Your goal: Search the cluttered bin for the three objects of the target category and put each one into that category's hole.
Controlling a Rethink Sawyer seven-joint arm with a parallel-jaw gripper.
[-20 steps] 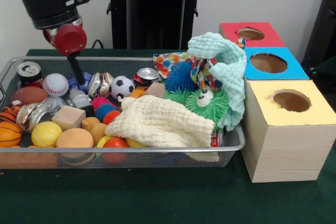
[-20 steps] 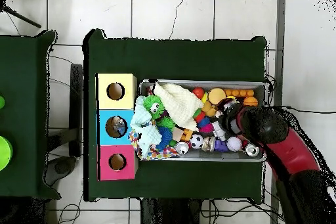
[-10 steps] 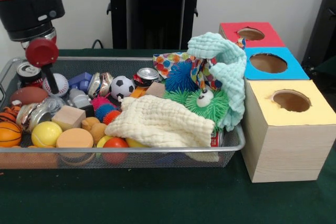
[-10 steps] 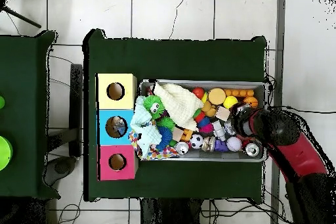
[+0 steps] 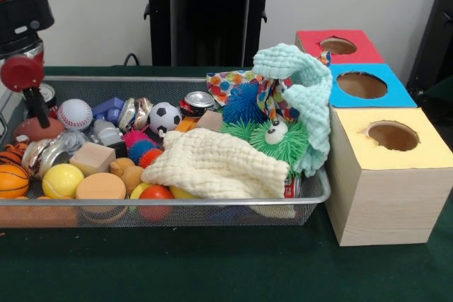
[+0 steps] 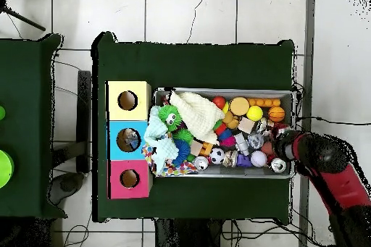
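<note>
Jaws: I could not tell how they stood, since the gripper showed only as a thin dark stem under a red knob, hanging upright at the wire-mesh bin's end farthest from the boxes, just above a smooth brown football lying among the other things. Round balls crowded that end: a stitched baseball, a tennis ball, a ribbed basketball. A nubbly cream cloth lay draped mid-bin. Three boxes with round holes, red, blue and yellow, stood beside it.
</note>
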